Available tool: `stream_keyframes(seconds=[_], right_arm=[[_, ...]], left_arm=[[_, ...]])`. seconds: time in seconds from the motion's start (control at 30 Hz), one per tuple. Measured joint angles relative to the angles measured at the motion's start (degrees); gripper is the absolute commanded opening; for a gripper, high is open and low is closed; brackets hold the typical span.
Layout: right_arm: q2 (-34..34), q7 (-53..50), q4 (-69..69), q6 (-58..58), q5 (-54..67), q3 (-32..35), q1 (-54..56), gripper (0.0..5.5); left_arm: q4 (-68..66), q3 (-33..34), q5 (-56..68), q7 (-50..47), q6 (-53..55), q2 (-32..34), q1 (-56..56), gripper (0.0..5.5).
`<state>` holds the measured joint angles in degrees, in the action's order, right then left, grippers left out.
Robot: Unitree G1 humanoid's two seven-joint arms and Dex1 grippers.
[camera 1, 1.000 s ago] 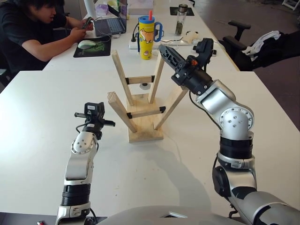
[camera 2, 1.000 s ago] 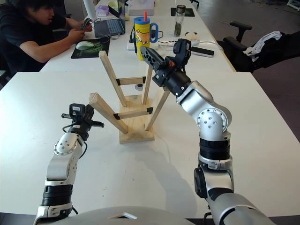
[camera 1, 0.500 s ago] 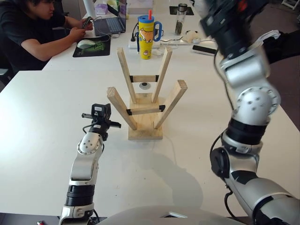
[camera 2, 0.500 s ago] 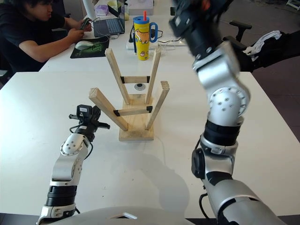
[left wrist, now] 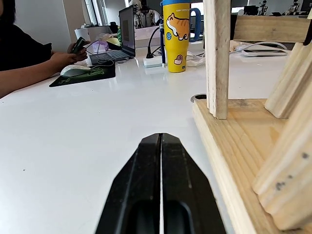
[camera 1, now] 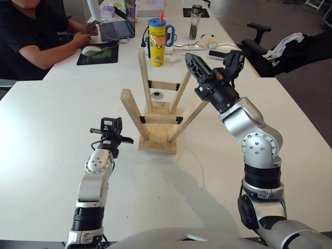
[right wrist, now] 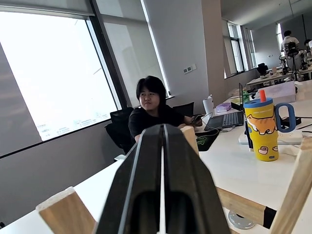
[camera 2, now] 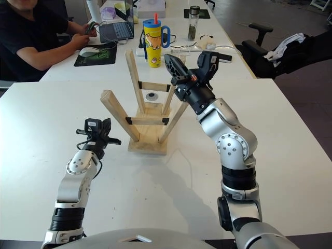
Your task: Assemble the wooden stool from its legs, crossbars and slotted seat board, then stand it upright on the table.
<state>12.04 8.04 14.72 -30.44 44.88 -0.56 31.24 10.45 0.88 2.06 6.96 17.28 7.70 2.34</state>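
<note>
The wooden stool stands upside down on the white table, its seat board [camera 1: 155, 144] flat and its legs [camera 1: 144, 78] pointing up. Crossbars [camera 1: 165, 85] with black ends join the legs. My right gripper [camera 1: 188, 56] is shut with nothing in it and hangs over the right-hand legs [camera 1: 189, 119], its wrist covering the top of the near one. In the right wrist view its shut fingers [right wrist: 163, 127] point past two leg tops. My left gripper [left wrist: 161, 136] is shut with nothing held, low over the table just left of the seat board [left wrist: 234, 131].
On the table behind stand a yellow tumbler [camera 1: 157, 39], a glass jar [camera 1: 194, 15], a laptop [camera 1: 116, 28] and a mouse on a mat [camera 1: 93, 50], with a seated person beside them. A round cable grommet [camera 1: 156, 95] sits behind the stool. An office chair [camera 1: 254, 44] is at the right.
The right arm, swung high half a second ago, is back down over the stool's right-hand legs. The left arm has barely moved. The head view has shifted a little.
</note>
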Motion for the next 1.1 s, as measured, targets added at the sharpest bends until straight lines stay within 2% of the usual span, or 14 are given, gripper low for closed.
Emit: stream_keyframes(seconds=[0.17, 0.27, 0.37, 0.47, 0.57, 0.67, 0.73, 0.83, 1.1], right_arm=[[-0.6, 2.91, -1.97, 4.02, -1.86, 2.7, 1.44, 0.01], [0.2, 2.57, 0.12, 6.59, -3.39, 6.6, 2.26, 0.01], [1.49, -2.44, 2.07, 8.54, -7.4, 10.89, 2.97, 0.01], [1.0, -8.92, 3.53, 9.24, -12.42, 13.74, -2.91, 0.01], [-2.98, -14.8, 7.37, 7.07, -16.92, 12.44, -16.54, 0.01], [-6.31, -16.3, 11.64, 5.67, -19.62, 6.95, -25.2, 0.01], [-7.56, -16.0, 15.23, 5.79, -20.89, 3.17, -25.19, 0.01], [-8.8, -15.92, 17.45, 6.08, -22.18, 0.95, -24.62, 0.01], [-9.62, -16.51, 19.51, 6.46, -24.91, 1.49, -23.59, 0.01]], left_arm=[[0.0, -0.52, 0.0, -0.03, 0.18, -0.52, 0.83, 0.0], [0.23, -0.69, 0.01, -0.1, 0.23, -0.65, 0.71, 0.0], [2.42, 0.34, 0.26, -1.25, -0.07, -1.27, -0.39, 0.0], [7.63, 4.29, 1.3, -5.06, -2.71, -3.26, -2.16, 0.0], [13.79, 6.75, 1.3, -7.8, -4.39, -4.1, -2.75, 0.0], [17.92, 6.96, 1.86, -8.32, -3.71, -4.37, -2.48, 0.0], [19.93, 5.61, 2.45, -7.68, -2.15, -4.42, -1.77, 0.0], [21.69, 3.96, 3.35, -6.76, 0.26, -4.36, -0.14, 0.0], [23.69, 4.76, 3.69, -7.19, 2.68, -3.67, 0.75, 0.0]])
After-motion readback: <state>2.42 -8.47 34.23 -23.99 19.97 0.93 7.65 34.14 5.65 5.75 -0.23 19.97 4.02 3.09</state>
